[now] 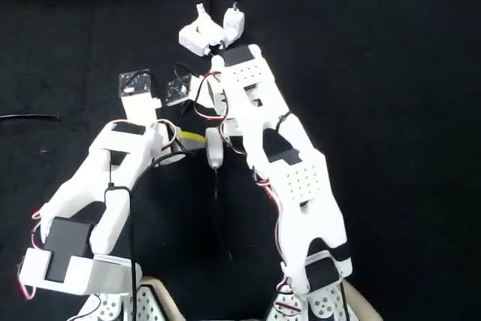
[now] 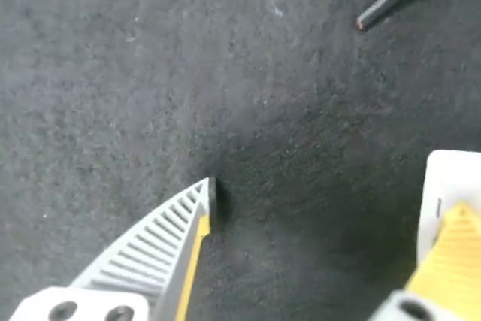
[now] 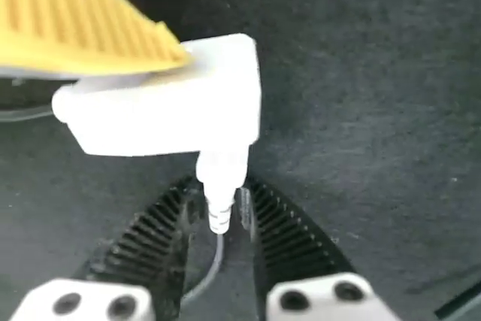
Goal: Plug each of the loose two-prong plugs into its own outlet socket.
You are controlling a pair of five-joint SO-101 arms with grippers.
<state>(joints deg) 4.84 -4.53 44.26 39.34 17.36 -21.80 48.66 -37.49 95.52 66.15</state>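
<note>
Right gripper [image 3: 220, 195]: black ridged fingers [image 3: 289, 234] clamped on the neck of the white plug [image 3: 165, 114], with the cord end toward the wrist. I read that as a hold by the strain relief, so the body and prong end stay free to aim at a socket.

Black cloth table [image 1: 406, 110] sits under everything. Right arm [image 1: 297, 174] is stretched far up it, and left arm [image 1: 101, 186] is folded short alongside.

Left gripper [image 2: 327, 186] is spread wide over bare cloth with nothing in it.

Near white block [image 1: 199, 35] and far white block [image 1: 234, 25] sit side by side at the far end, both corded. Probably the sockets, can't confirm.

From overhead the plug looks to be mid-table between the arms. Prongs are hidden.

Yellow ridged finger [image 3: 83, 24] lies across the plug body. Likely the left gripper's, steadying it.

Thin cord [image 3: 219, 249] hangs slack off the neck.
</note>
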